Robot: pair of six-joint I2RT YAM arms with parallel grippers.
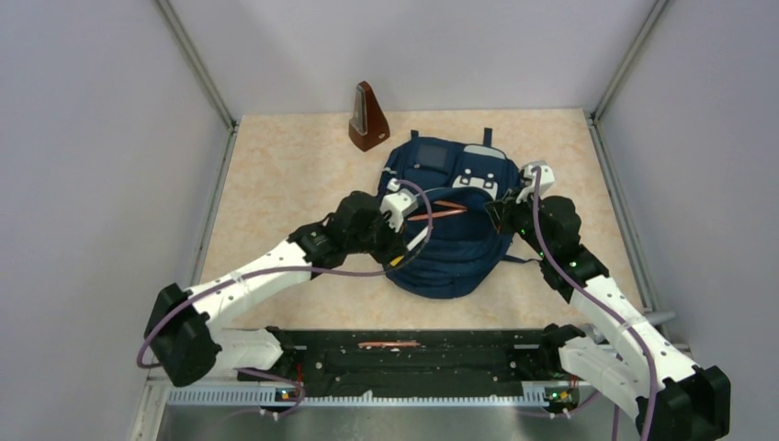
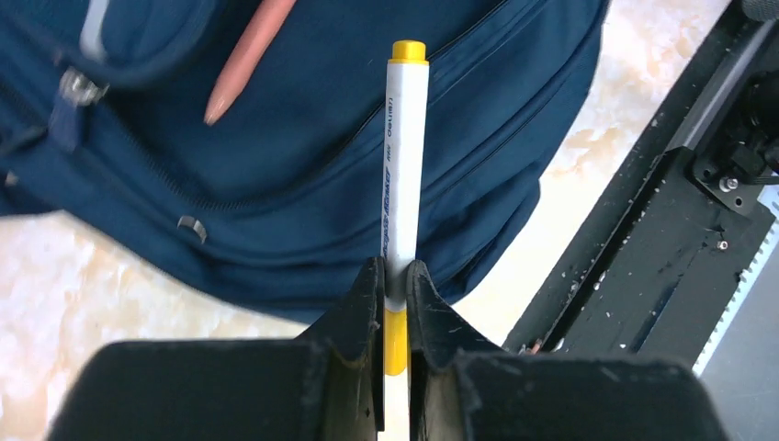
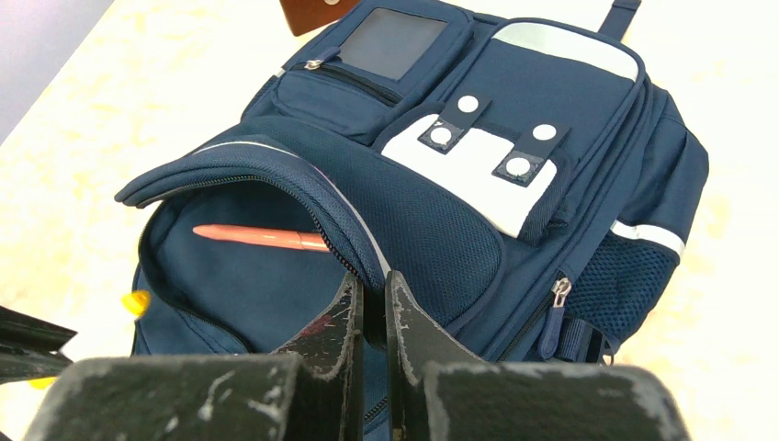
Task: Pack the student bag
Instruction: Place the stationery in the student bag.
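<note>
The student bag (image 1: 450, 253) lies flat mid-table, navy with pale grey patches (image 3: 468, 156). My right gripper (image 3: 372, 280) is shut on the zipped edge of its pocket flap (image 3: 276, 170) and holds the flap lifted off the opening. A pink pen (image 3: 257, 237) lies inside that opening. My left gripper (image 2: 395, 276) is shut on a white pen with yellow ends (image 2: 404, 165), which hangs over the bag's lower left part. From above, the left gripper (image 1: 409, 246) is at the bag's left side and the right gripper (image 1: 499, 216) at its right.
A brown metronome (image 1: 367, 118) stands behind the bag at the back. The black base rail (image 1: 413, 363) runs along the near edge with a thin copper-coloured stick (image 1: 390, 345) on it. Grey walls enclose the beige table (image 1: 276, 175) on three sides.
</note>
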